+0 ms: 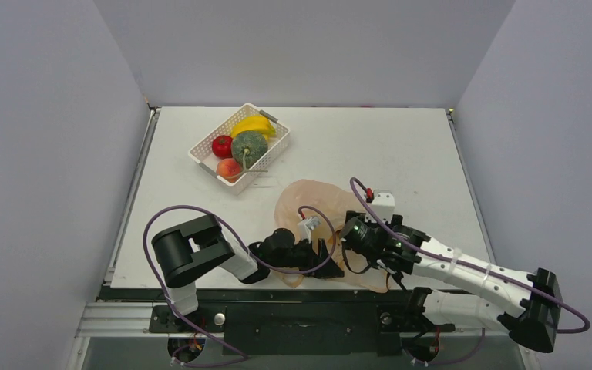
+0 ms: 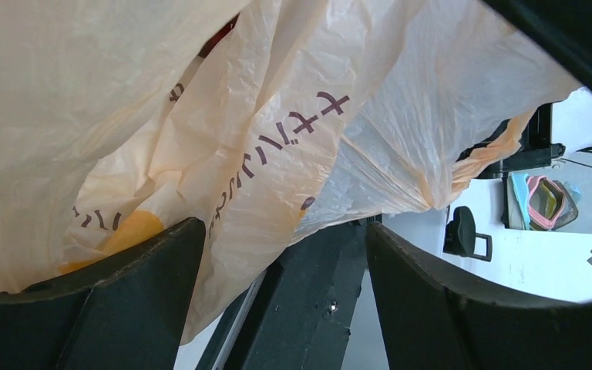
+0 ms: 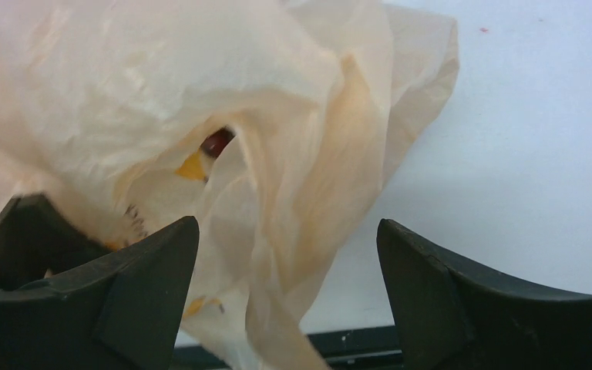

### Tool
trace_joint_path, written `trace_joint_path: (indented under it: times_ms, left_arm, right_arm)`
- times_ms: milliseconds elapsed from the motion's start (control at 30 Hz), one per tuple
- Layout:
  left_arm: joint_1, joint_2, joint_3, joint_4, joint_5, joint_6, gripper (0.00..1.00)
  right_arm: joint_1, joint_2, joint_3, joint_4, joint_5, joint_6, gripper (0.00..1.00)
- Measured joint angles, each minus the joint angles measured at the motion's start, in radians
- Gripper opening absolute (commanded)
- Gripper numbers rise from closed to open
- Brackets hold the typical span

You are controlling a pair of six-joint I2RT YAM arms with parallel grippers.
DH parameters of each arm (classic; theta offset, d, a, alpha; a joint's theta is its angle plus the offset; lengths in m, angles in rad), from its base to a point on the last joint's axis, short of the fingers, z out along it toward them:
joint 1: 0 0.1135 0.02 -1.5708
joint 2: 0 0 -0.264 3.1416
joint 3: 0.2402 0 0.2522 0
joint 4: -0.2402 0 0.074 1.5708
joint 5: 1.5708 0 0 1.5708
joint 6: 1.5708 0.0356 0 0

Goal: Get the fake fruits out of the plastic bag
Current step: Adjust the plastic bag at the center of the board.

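Observation:
The pale-orange plastic bag (image 1: pixel 308 206) lies crumpled near the table's front edge. My left gripper (image 1: pixel 328 260) is open at the bag's near edge. In the left wrist view the bag (image 2: pixel 223 116) hangs over the gap between the open fingers (image 2: pixel 135 293). My right gripper (image 1: pixel 350 236) is open at the bag's right side, with a fold of the bag (image 3: pixel 301 177) hanging between its jaws. A small dark red thing (image 3: pixel 216 142) and a yellow patch (image 3: pixel 191 166) show inside a bag opening. The red apple (image 1: pixel 222 146), bananas (image 1: pixel 256 124) and green melon (image 1: pixel 249 148) lie in the basket.
The white latticed basket (image 1: pixel 276 146) stands at the back left of the table and also holds an orange-pink peach (image 1: pixel 229 167). The black front rail (image 1: pixel 293 293) runs along the table's front edge. Grey walls close in the table's sides and back.

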Motion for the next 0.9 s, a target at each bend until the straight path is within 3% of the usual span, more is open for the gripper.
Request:
trace_joint_path:
  times_ms: [100, 167, 233, 267, 333, 500, 633, 767, 900]
  left_arm:
    - [0.000, 0.000, -0.002, -0.007, -0.001, 0.001, 0.75]
    - [-0.001, -0.005, -0.002, -0.023, -0.005, 0.011, 0.76]
    - [-0.003, -0.023, -0.002, -0.053, -0.012, 0.024, 0.77]
    - [-0.003, -0.034, -0.002, -0.070, -0.018, 0.033, 0.78]
    - [-0.006, -0.070, -0.002, -0.124, -0.035, 0.059, 0.80]
    - [-0.009, -0.178, 0.031, -0.298, -0.084, 0.138, 0.82]
    - [-0.009, -0.230, 0.126, -0.441, -0.136, 0.212, 0.80]
    - [-0.008, -0.205, 0.238, -0.515, -0.154, 0.272, 0.75]
    - [-0.011, -0.116, 0.315, -0.526, -0.153, 0.298, 0.74]
  right_arm:
    - [-0.063, 0.080, -0.010, 0.044, 0.047, 0.006, 0.79]
    - [-0.103, 0.112, -0.013, 0.087, 0.063, -0.003, 0.70]
    - [-0.127, 0.135, -0.014, 0.121, 0.075, -0.017, 0.46]
    - [-0.132, 0.143, -0.019, 0.140, 0.079, -0.026, 0.19]
    - [-0.133, 0.149, -0.040, 0.172, 0.080, -0.038, 0.00]
    - [-0.133, 0.111, -0.147, 0.201, 0.043, -0.007, 0.00]
    - [-0.132, -0.031, -0.236, 0.178, -0.002, 0.045, 0.00]
    - [-0.136, -0.177, -0.283, 0.157, -0.036, 0.085, 0.00]
    - [-0.140, -0.209, -0.269, 0.153, -0.077, 0.058, 0.00]
